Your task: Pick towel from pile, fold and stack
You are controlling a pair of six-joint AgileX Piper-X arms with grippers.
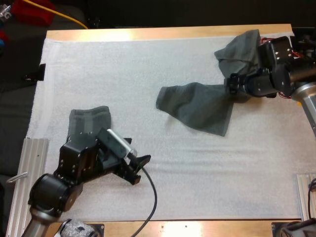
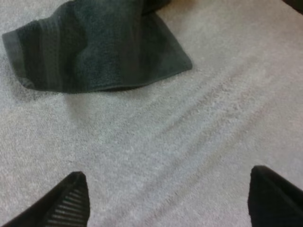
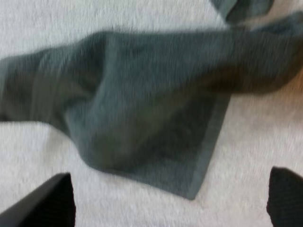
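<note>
A dark grey-green towel (image 1: 197,106) lies loosely spread across the middle right of the white mat (image 1: 148,64). My right gripper (image 1: 229,85) is at its right end. In the right wrist view the gripper (image 3: 170,175) is open, its fingers wide apart, and the towel (image 3: 142,118) lies just beyond them. A crumpled towel (image 1: 242,49) sits at the far right corner by the right arm. A folded towel (image 1: 89,122) rests at the left, just behind my left arm. My left gripper (image 1: 138,170) is open over bare mat (image 2: 166,172), with a towel's end (image 2: 94,47) farther ahead.
Metal rails (image 1: 27,168) run along the table's left and right (image 1: 306,195) near edges. The wooden table edge (image 1: 163,32) borders the mat's far side. Bare mat stretches between the two arms.
</note>
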